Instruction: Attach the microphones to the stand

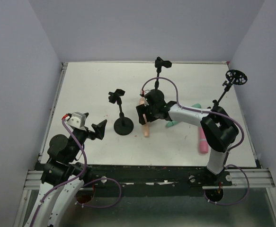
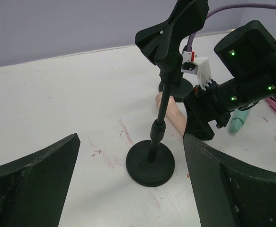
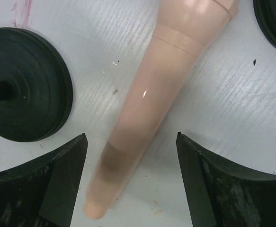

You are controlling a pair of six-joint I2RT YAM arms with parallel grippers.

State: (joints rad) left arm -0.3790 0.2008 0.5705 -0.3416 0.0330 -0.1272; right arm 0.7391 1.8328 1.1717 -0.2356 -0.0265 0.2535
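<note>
My right gripper has its fingers spread, one on each side of the peach-tan microphone. Bare table shows between each pad and the tapered body, so I see no contact. The microphone lies flat, its rounded head cut off at the top of the wrist view; from above, the wrist hides only its middle.

The near stand sits just left of it. Only a sliver of the rear stand base shows.

My left gripper hangs wide open, holding nothing, facing the near stand.

The mint-teal microphone shows only its ends past the right arm. The pink microphone lies farther right, its far end hidden by the elbow.
</note>
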